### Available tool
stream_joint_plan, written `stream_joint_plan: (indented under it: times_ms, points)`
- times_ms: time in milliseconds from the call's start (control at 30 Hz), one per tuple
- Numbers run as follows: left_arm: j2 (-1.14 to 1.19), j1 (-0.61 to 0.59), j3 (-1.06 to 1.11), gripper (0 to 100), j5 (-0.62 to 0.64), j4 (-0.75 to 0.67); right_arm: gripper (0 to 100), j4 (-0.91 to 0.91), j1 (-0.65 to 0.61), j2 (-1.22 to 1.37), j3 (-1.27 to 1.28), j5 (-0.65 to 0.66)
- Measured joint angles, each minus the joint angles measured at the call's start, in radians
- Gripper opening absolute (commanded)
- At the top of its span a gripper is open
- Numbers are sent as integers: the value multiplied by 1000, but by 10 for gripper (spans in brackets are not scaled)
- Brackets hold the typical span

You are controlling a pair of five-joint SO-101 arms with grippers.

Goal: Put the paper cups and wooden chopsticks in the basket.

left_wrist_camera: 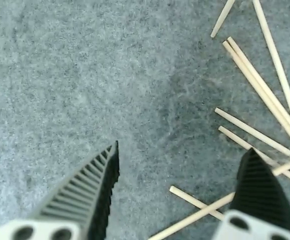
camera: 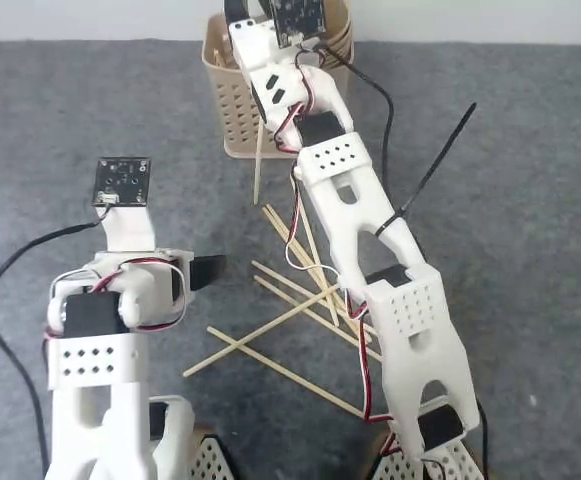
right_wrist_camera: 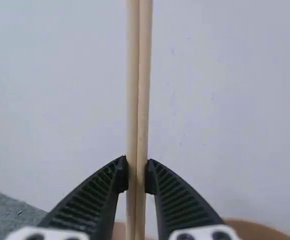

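My right gripper [right_wrist_camera: 137, 175] is shut on a pair of wooden chopsticks [right_wrist_camera: 138, 75] held upright against the white wall. From above, this arm stretches to the beige basket [camera: 228, 110] at the table's far edge, and a loose chopstick leans across its front wall. A brown paper cup [camera: 340, 35] shows inside the basket behind the arm. Several loose chopsticks [camera: 290, 320] lie crossed on the grey mat between the arms. My left gripper [left_wrist_camera: 183, 149] hovers open just above the mat, with the nearest chopsticks [left_wrist_camera: 264, 95] beside one finger [left_wrist_camera: 257, 185].
The right arm's body [camera: 370, 230] and its black cable [camera: 435, 170] hang over part of the chopstick pile. Bare grey mat [camera: 90, 100] lies left of the basket. The white wall runs along the far edge.
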Motion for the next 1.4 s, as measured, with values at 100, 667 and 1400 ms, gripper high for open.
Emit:
stream_joint_plan:
  times_ms: [100,667,1400]
  points:
    - [0,0,0,360,0,0,186,60,0,0,-5,0]
    - [0,0,0,360,0,-58,194,692,2,-365,-18,-175]
    - [560,210,-379,360,130,-310,50,1752,5,-1102,-20,-190]
